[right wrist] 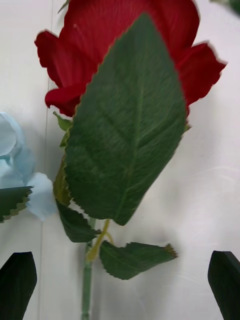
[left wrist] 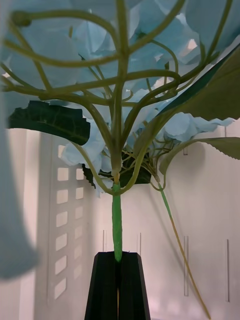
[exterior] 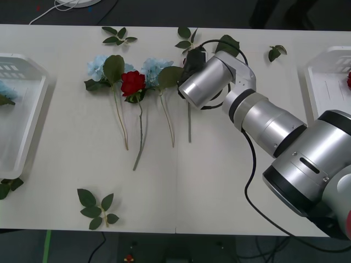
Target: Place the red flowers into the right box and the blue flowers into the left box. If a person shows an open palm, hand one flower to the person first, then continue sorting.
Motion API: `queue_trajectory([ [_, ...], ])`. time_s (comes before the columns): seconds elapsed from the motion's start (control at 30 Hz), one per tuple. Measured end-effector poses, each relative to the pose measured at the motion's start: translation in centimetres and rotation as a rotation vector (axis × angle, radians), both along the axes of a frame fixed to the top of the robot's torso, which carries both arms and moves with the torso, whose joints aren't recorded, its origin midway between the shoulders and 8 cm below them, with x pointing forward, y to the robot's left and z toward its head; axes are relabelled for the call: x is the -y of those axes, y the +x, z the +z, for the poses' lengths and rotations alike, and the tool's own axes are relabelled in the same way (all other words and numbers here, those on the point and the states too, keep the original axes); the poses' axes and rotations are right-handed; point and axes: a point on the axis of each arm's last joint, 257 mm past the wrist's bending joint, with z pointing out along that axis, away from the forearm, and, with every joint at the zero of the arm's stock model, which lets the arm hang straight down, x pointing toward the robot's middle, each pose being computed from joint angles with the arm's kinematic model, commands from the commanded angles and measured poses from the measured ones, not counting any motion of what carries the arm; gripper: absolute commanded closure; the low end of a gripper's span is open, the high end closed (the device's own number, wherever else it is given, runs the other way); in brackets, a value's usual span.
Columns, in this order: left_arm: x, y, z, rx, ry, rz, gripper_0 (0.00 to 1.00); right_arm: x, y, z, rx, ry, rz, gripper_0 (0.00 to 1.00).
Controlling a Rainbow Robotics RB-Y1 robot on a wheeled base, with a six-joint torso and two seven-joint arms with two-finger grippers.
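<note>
My right gripper hangs open over a red flower lying on the table, one black finger on each side of its green stem. A large leaf covers much of the bloom. In the front view the right arm's wrist hides that bloom, and only the stem shows. Another red flower lies between two blue flowers. My left gripper is shut on the stem of a blue flower over the left box. The right box holds a red flower.
Loose green leaf sprigs lie near the front edge, at the back, back right and beside the left box. A white cable runs behind the table.
</note>
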Motion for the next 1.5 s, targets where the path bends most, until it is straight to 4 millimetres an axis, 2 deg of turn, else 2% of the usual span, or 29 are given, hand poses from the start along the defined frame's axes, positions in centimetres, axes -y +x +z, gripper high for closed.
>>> queue_trajectory([
  [0.07,-0.3,0.2,0.2,0.016,0.008,0.005,0.99,-0.5,0.0,-0.6,0.006,0.012,-0.012,0.00],
  [0.1,-0.4,0.2,0.2,0.022,0.013,0.007,0.87,-0.7,0.1,-0.9,0.011,0.007,-0.009,0.00],
  [0.13,-0.5,0.3,0.2,0.024,0.016,0.007,0.50,-0.7,0.1,-1.2,0.013,-0.002,-0.005,0.00],
  [0.17,-0.5,0.3,0.2,0.024,0.020,0.006,0.18,-0.6,0.1,-1.6,0.015,-0.013,-0.002,0.00],
  [0.2,-0.5,0.3,0.1,0.023,0.025,0.004,0.06,-0.7,0.1,-1.8,0.017,-0.021,0.002,0.00],
  [0.23,-0.4,0.4,0.1,0.021,0.033,-0.002,0.00,-0.6,0.0,-2.1,0.016,-0.028,0.004,0.00],
  [0.5,-0.6,1.1,0.9,-0.004,0.256,-0.169,0.00,-0.4,0.0,-2.4,0.018,-0.040,0.007,0.00],
  [0.57,-0.4,1.2,0.8,-0.005,0.261,-0.174,0.00,-0.4,-0.1,-2.5,0.019,-0.047,0.011,0.38],
  [0.6,-0.2,1.3,0.7,-0.005,0.260,-0.179,0.00,-0.4,-0.1,-2.5,0.020,-0.051,0.013,0.84],
  [0.63,0.0,1.4,0.7,-0.004,0.258,-0.185,0.00,-0.4,-0.1,-2.5,0.020,-0.055,0.015,1.00],
  [0.9,2.8,2.9,2.6,0.065,0.220,-0.241,0.00,-0.4,-0.1,-2.6,0.021,-0.067,0.021,1.00],
  [1.07,6.6,2.6,3.5,0.046,0.123,-0.331,0.00,-0.3,-0.2,-2.7,0.021,-0.068,0.020,1.00],
  [1.17,8.9,3.1,5.5,0.060,0.073,-0.384,0.00,-0.3,-0.2,-2.7,0.020,-0.068,0.019,1.00],
  [1.33,13.2,4.5,10.0,0.107,-0.003,-0.476,0.00,-0.2,-0.2,-2.7,0.019,-0.069,0.018,1.00],
  [1.43,15.5,5.3,12.4,0.143,-0.123,-0.452,0.00,-0.3,-0.1,-2.7,0.023,-0.066,0.021,1.00],
  [1.5,16.6,5.7,13.1,0.150,-0.230,-0.400,0.00,-0.5,0.0,-2.6,0.029,-0.062,0.025,1.00],
])
